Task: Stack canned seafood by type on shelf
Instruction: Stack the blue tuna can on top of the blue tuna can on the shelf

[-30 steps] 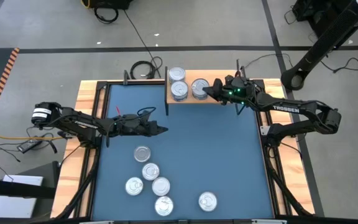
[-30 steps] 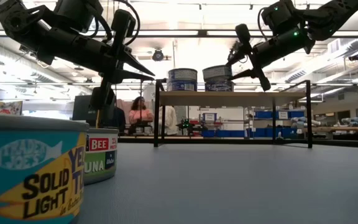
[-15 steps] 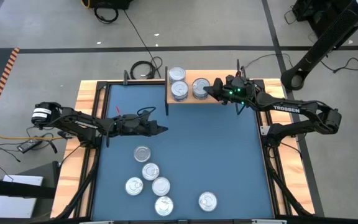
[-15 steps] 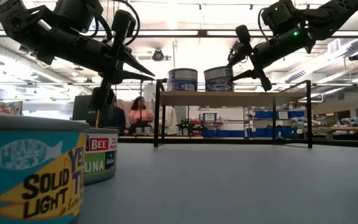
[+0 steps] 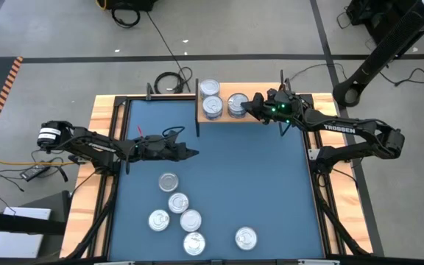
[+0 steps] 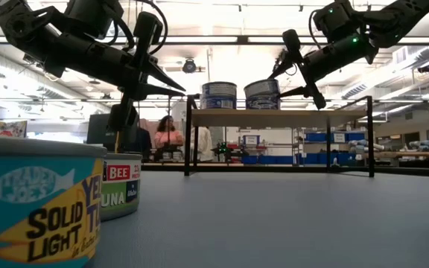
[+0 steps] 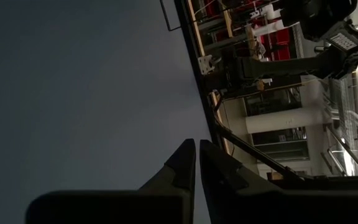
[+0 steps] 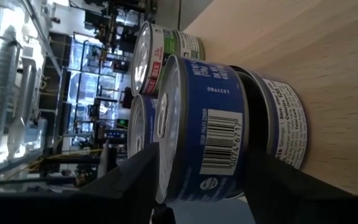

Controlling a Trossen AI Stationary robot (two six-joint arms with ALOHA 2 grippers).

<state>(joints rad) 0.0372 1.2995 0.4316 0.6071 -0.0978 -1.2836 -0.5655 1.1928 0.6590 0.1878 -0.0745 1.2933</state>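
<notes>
near tin [image 6: 36, 201]: "SOLID LIGHT" | right pincer [image 5: 247, 107]: wide around blue can [image 8: 207, 130] | left pincer [image 5: 190, 153]: closed, empty

Bright overhead strip lights, blurred foreground tin [image 6: 36, 201]

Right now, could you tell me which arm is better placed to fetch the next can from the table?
Left: the left gripper hangs shut just above the loose cans, while the right gripper is at the shelf.
</notes>
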